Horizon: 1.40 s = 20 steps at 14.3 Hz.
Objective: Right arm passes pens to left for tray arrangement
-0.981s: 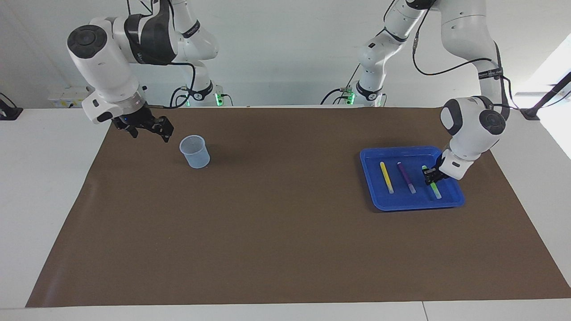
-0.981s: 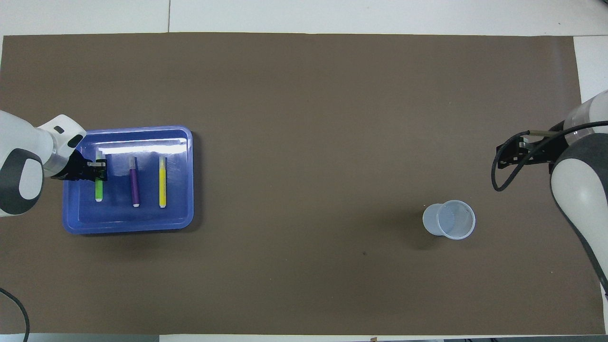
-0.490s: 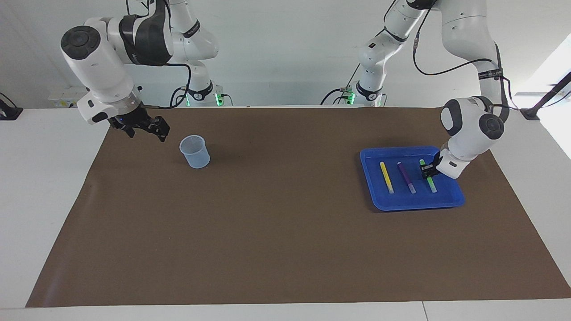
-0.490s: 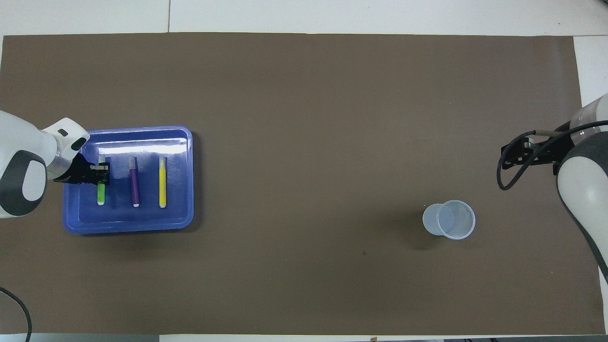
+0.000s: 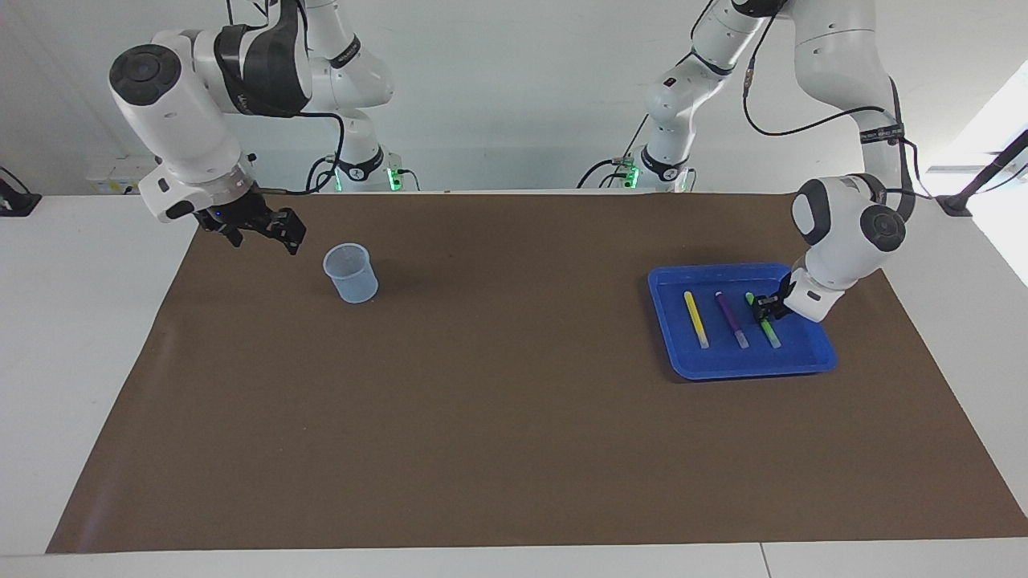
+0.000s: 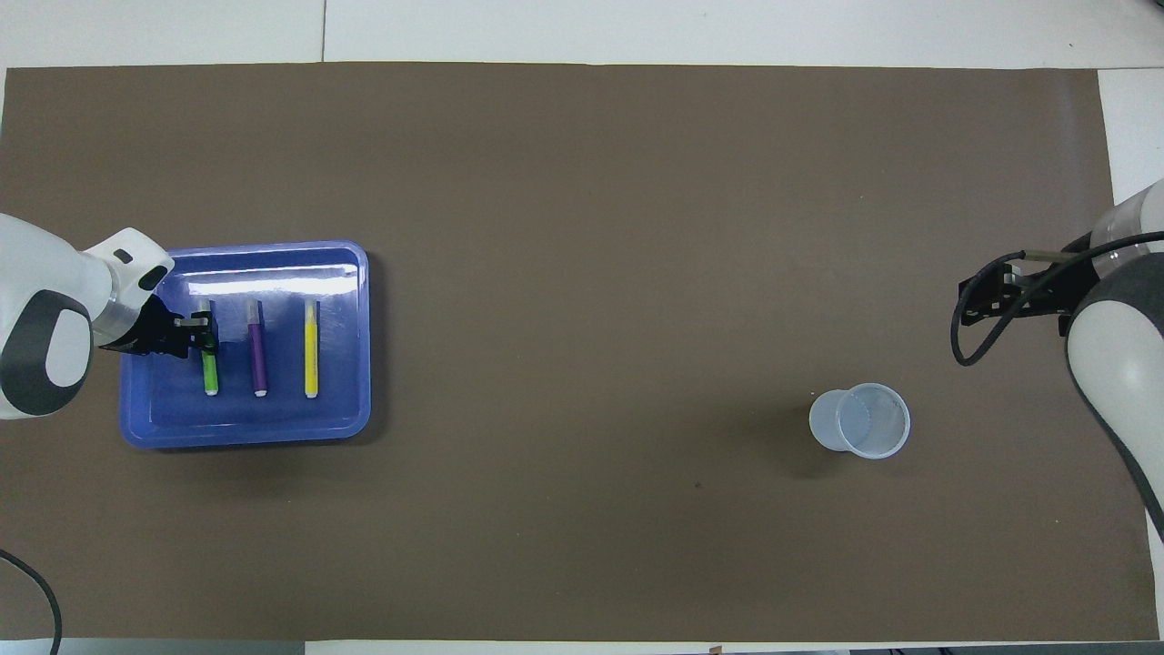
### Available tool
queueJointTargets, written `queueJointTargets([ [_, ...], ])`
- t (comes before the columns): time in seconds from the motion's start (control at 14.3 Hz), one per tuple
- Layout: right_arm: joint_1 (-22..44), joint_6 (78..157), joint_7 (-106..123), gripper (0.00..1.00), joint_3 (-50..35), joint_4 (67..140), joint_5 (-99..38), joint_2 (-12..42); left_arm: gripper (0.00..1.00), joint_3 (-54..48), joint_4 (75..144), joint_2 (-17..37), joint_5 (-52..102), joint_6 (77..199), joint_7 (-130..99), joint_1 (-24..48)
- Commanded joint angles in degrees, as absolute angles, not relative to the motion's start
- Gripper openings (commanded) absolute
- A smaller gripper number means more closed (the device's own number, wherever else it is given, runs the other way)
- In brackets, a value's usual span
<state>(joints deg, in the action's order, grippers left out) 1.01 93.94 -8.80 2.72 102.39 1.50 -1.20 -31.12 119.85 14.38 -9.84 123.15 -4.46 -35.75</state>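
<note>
Overhead view shows the left gripper [image 6: 202, 329] low in the tray [image 6: 355, 338], straddling the green pen [image 6: 210, 368] beside the purple pen [image 6: 258, 357] and yellow pen [image 6: 311, 357]; whether its jaws are spread I cannot tell. Lifting carelessly could drag or skew the green pen. Over the table's other end, by the cup [image 6: 860, 420], the right gripper [image 5: 283, 231] waits, jaws spread.

green pen [image 5: 768, 329] in tray [image 5: 666, 321] | left gripper [image 5: 765, 309] at it | right gripper [image 5: 269, 229] waits

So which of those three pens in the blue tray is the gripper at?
The green pen, the one toward the left arm's end of the tray. The left gripper is at its middle; the purple pen and yellow pen lie untouched.
</note>
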Motion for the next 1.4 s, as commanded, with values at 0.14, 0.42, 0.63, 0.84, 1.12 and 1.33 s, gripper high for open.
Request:
queueJointTargets([
  [0.14,1.2,93.3,-4.4,1.00,5.4,100.2,-0.8,-1.8,1.00,-31.4,120.0,13.5,-11.0,123.9,-4.6,-35.6],
  [0.42,1.4,92.9,-3.9,1.00,7.1,98.2,-2.0,-1.6,1.00,-31.6,113.3,13.5,-10.5,117.1,-4.9,-32.0],
  [0.63,1.6,93.3,-3.8,1.00,7.2,98.3,-2.0,-1.7,1.00,-31.9,112.1,12.7,-10.5,115.6,-5.0,-29.5],
  [0.84,1.6,93.4,-2.1,1.00,7.3,98.4,-1.9,-1.8,1.00,-32.2,112.1,10.8,-10.4,115.5,-5.1,-27.7],
  [1.12,1.4,93.4,-2.5,1.00,7.5,98.4,-2.3,-2.3,1.00,-32.8,110.6,9.8,-10.0,113.0,-5.1,-25.2],
  [1.33,1.4,93.0,-2.4,1.00,7.2,98.6,-2.4,-2.5,1.00,-32.9,105.3,9.8,-7.5,106.6,-5.1,-23.5],
])
